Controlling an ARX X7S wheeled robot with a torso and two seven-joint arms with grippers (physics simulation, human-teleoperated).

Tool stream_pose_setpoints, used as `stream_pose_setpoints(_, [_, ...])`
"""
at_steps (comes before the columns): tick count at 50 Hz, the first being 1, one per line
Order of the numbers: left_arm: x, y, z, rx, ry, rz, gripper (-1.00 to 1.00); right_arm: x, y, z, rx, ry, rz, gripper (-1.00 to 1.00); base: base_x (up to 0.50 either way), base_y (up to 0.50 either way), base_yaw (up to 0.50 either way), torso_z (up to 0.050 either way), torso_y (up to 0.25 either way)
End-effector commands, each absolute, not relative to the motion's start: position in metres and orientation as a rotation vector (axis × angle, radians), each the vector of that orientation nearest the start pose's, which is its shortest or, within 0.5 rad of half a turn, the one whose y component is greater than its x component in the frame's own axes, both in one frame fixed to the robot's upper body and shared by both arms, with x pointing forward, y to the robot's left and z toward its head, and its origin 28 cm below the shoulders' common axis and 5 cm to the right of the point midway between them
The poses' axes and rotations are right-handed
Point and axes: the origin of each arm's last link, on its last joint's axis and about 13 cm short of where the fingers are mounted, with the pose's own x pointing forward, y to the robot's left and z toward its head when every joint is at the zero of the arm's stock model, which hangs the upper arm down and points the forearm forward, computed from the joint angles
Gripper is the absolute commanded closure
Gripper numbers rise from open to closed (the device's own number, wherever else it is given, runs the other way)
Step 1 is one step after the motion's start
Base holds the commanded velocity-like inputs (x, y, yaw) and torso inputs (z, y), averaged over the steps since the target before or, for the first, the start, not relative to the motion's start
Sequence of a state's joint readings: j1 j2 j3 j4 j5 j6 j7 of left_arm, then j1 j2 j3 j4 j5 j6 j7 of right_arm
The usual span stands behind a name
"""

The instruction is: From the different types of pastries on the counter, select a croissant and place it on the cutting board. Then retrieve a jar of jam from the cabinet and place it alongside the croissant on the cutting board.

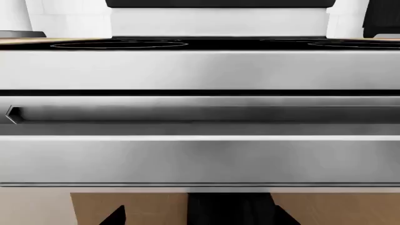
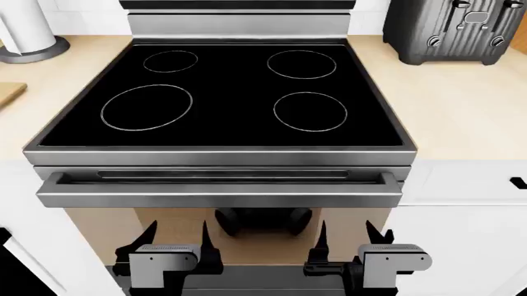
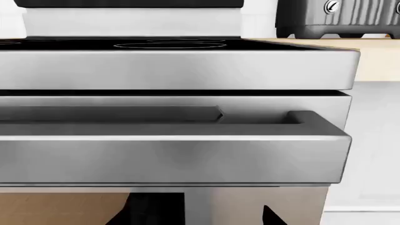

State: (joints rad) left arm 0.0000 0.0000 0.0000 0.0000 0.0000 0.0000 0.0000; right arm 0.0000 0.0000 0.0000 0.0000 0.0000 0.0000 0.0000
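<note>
Nothing of the task looks done: both the left gripper [image 2: 175,242] and right gripper [image 2: 346,240] hang with jaws spread and empty before the stove [image 2: 222,98], only a cutting board [image 2: 8,92] corner shows at the table's [image 2: 461,105] left edge, and no croissant or jam is in view.

I see a black four-ring stove [image 2: 222,92] with a steel oven handle [image 2: 218,183], a dark toaster [image 2: 457,28], and possibly a paper-towel roll [image 2: 29,28].
</note>
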Motion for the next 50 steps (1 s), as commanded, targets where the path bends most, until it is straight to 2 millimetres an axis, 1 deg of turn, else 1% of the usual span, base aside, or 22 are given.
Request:
stream_pose_setpoints(1, [0.210,0.205,0.013,-0.004,0.002,-0.004,-1.00,0.210,-0.096,0.013,-0.001,0.002,0.002,-1.00,0.00,0.00,0.00,0.000,0.000])
stream_pose_setpoints(9, [0.209,0.203,0.023,-0.012,0.002,-0.023,-1.00,0.209,-0.096,0.019,-0.005,-0.008,0.029,-1.00,0.00,0.00,0.00,0.000,0.000])
stream_pose_setpoints(13, [0.209,0.203,0.038,-0.007,-0.008,-0.044,-1.00,0.209,-0.097,0.029,-0.014,-0.017,0.034,-1.00,0.00,0.00,0.00,0.000,0.000])
stream_pose_setpoints(18, [0.213,0.204,0.069,-0.006,-0.042,-0.063,-1.00,0.214,-0.100,0.052,0.010,-0.032,0.034,-1.00,0.00,0.00,0.00,0.000,0.000])
stream_pose_setpoints(27, [0.218,0.209,0.138,0.008,-0.127,-0.093,-1.00,0.222,-0.107,0.117,-0.013,-0.117,0.060,-1.00,0.00,0.00,0.00,0.000,0.000])
stream_pose_setpoints(31, [0.221,0.210,0.167,0.004,-0.170,-0.111,-1.00,0.224,-0.111,0.139,-0.017,-0.138,0.070,-1.00,0.00,0.00,0.00,0.000,0.000])
stream_pose_setpoints(34, [0.224,0.211,0.181,0.020,-0.241,-0.114,-1.00,0.225,-0.112,0.150,-0.029,-0.149,0.073,-1.00,0.00,0.00,0.00,0.000,0.000])
stream_pose_setpoints(36, [0.225,0.213,0.188,0.027,-0.270,-0.109,-1.00,0.225,-0.113,0.155,-0.045,-0.153,0.079,-1.00,0.00,0.00,0.00,0.000,0.000])
stream_pose_setpoints(41, [0.226,0.217,0.198,0.058,-0.290,-0.110,-1.00,0.224,-0.116,0.167,-0.069,-0.156,0.091,-1.00,0.00,0.00,0.00,0.050,0.000])
stream_pose_setpoints(50, [0.220,0.219,0.205,0.064,-0.293,-0.147,-1.00,0.220,-0.118,0.182,-0.083,-0.181,0.099,-1.00,0.00,0.08,0.00,0.050,0.000])
